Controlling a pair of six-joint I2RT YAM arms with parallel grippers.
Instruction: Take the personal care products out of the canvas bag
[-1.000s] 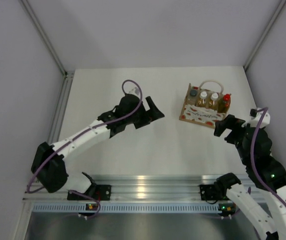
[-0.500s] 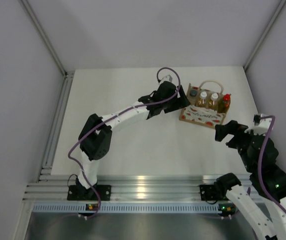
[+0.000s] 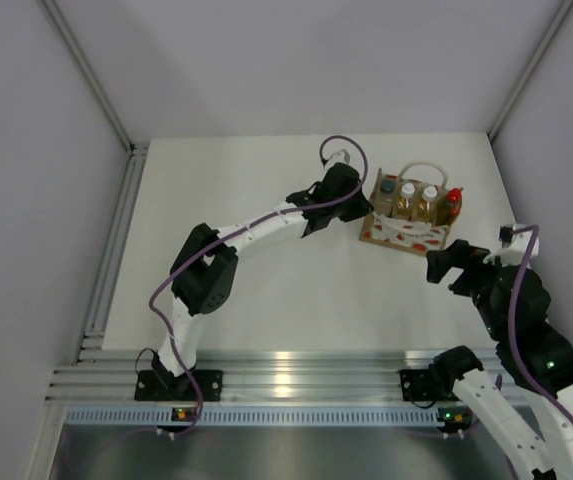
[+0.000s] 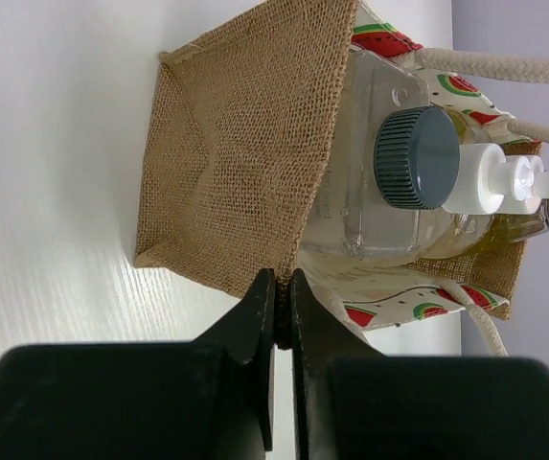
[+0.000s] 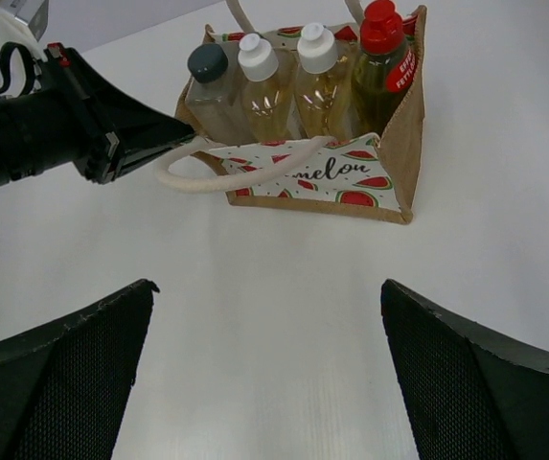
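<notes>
The canvas bag [image 3: 406, 232] stands at the back right of the table, tan burlap with a white watermelon-print panel [image 5: 317, 177]. Four personal care products stand in it in a row: a clear square bottle with a dark cap [image 5: 207, 91], two amber bottles with white caps [image 5: 264, 96] [image 5: 320, 84], and a yellow bottle with a red cap [image 5: 381, 67]. My left gripper [image 4: 282, 280] is shut on the bag's burlap edge [image 4: 298, 230] at its left end, beside the dark cap [image 4: 416, 156]. My right gripper [image 5: 266, 287] hangs open in front of the bag, a short way off, with nothing in it.
Cream rope handles loop over the bag's front [image 5: 255, 172] and back [image 3: 421, 167]. The left arm [image 3: 256, 230] stretches across the middle of the table. White walls close in behind and on both sides.
My left arm swung right across the table to the bag's left end and shut its jaws on the burlap edge. My right gripper shifted only slightly and stayed open.
</notes>
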